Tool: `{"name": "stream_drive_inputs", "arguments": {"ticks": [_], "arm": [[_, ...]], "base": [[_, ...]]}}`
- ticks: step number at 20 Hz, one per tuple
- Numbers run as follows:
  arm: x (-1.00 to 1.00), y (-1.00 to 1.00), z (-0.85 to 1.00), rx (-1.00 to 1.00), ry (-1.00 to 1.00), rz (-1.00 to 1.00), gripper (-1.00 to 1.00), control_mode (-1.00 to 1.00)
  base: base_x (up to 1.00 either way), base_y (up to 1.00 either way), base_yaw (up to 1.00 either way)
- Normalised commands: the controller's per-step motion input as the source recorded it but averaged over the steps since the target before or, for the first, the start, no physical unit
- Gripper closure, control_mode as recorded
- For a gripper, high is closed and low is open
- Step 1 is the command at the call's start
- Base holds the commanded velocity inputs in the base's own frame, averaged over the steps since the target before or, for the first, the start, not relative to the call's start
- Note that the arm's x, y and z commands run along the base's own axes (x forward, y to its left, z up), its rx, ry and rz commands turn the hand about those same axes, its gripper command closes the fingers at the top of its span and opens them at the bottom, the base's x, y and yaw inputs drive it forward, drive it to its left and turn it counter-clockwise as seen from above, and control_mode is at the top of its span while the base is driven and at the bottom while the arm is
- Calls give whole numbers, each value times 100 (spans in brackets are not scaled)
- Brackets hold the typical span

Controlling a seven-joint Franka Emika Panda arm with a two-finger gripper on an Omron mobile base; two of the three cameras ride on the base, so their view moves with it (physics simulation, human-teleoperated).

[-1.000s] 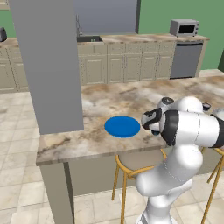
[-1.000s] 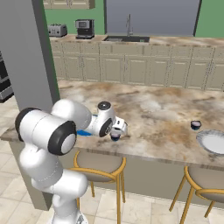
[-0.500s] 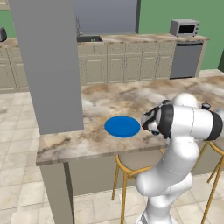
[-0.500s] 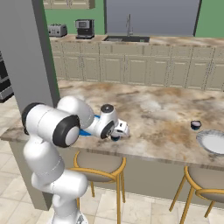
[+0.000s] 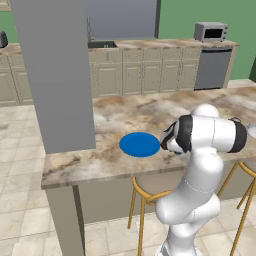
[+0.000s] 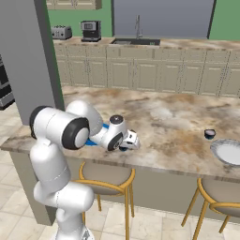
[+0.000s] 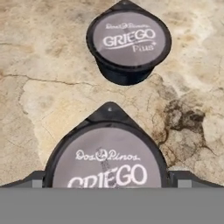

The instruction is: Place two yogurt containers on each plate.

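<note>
Marbled counter (image 5: 115, 162) bearing the blue plate (image 5: 139, 144) in both base views, gripper (image 6: 132, 141) low beside it, grey-white plate (image 6: 228, 153) far off; hand view: fingertips (image 7: 26, 181) flanking one upright yogurt container (image 7: 107, 155), seemingly clamped, another yogurt cup (image 7: 128, 45) just beyond.

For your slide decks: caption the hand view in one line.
Gripper around one Griego yogurt container, a second container beyond on the marble counter.

Both base views look down over the counter (image 5: 115, 160) from behind; hand view hangs close above it.
</note>
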Motion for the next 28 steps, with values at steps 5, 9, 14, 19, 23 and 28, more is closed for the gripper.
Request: {"name": "stream_drive_inputs", "arguments": {"ticks": [5,9,14,19,23,28], "arm": [[11,0,-9,0,0,0,100,-100],[9,0,-3,0,0,0,100,-100],[-3,16,19,3,-2,0,100,-100],[-9,37,33,0,0,0,100,-100],[0,64,24,0,0,0,100,-100],[0,69,29,0,0,0,100,-100]], "base": [[0,0,0],[0,0,0],[0,0,0],[0,0,0],[0,0,0],[0,0,0]]}}
